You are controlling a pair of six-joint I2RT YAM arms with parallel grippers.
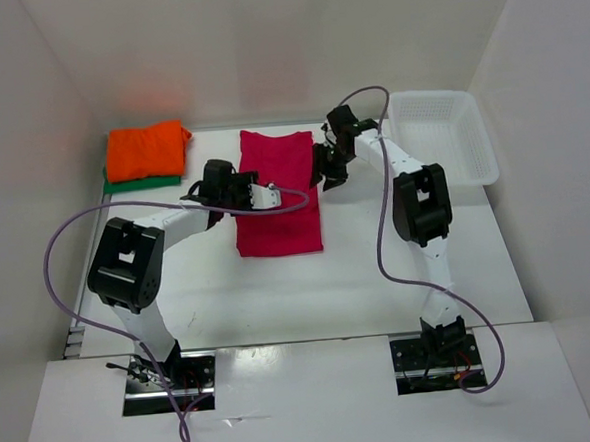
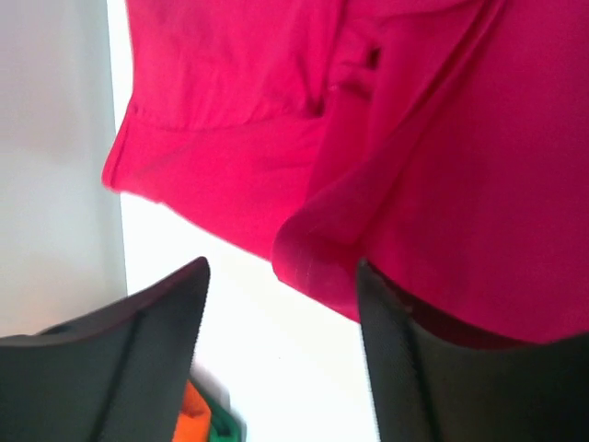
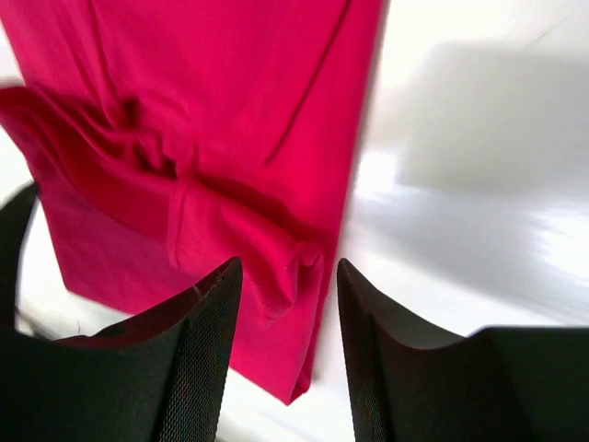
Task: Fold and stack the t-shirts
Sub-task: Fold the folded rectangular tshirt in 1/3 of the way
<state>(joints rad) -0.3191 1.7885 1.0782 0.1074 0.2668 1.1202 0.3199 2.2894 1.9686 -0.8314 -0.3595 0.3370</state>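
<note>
White table [image 1: 279,292], white walls [image 1: 264,43]; both arms' jaws stand parted over the magenta t-shirt [image 1: 277,197], seemingly gripping nothing.

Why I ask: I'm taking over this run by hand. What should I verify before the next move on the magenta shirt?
1. Left gripper open, not pinching cloth: ok.
2. Right gripper open: ok.
3. Right gripper clear of cloth: cannot tell; a bunched ridge of the magenta shirt lies at its fingertips.
4. Magenta shirt folded into a narrow strip: ok.
5. Strip smooth: not ok; creases show in both wrist views.
6. Orange shirt folded on top of the green shirt, ready as a stack: ok.
</note>
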